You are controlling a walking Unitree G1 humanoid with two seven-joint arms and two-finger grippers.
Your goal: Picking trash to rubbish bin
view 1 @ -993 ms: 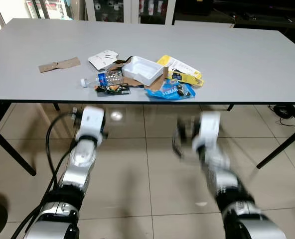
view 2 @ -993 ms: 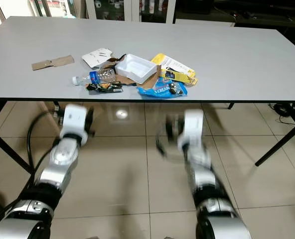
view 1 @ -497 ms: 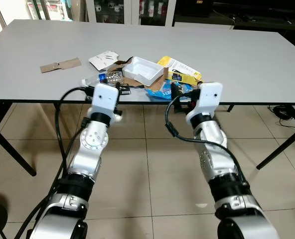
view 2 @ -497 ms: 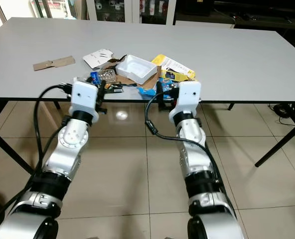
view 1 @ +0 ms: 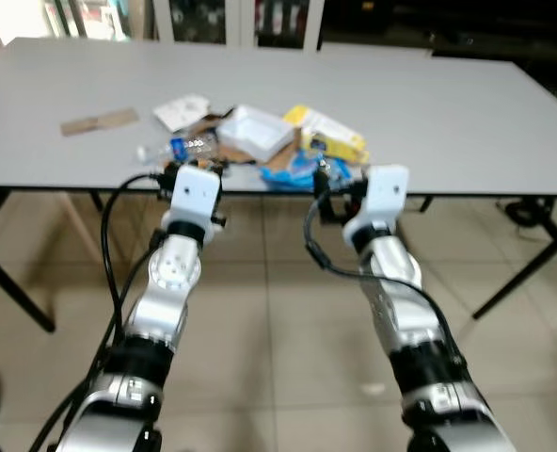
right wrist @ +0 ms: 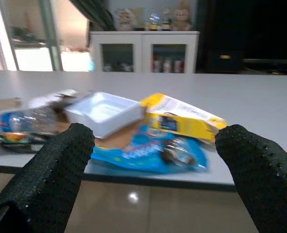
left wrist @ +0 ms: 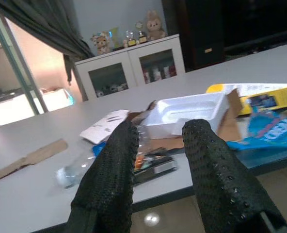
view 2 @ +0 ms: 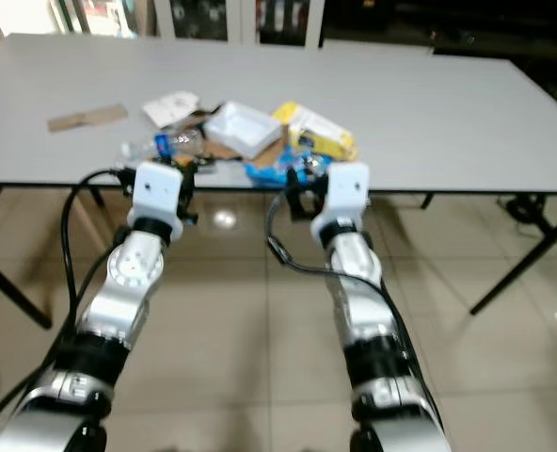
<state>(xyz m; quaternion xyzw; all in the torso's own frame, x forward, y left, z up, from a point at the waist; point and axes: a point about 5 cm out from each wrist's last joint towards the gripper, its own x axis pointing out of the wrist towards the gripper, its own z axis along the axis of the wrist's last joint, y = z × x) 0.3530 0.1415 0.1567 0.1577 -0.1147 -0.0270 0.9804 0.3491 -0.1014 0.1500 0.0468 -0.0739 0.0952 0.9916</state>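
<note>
Since half a second ago our view has drifted; both arms stay raised. We see the heap of crumpled wrappers and cartons (view 1: 264, 146) at the grey desk's (view 1: 448, 113) front edge, at twelve o'clock. Our left gripper (left wrist: 158, 160) has fingers slightly apart, our right gripper (right wrist: 153, 179) fingers wide apart.
</note>
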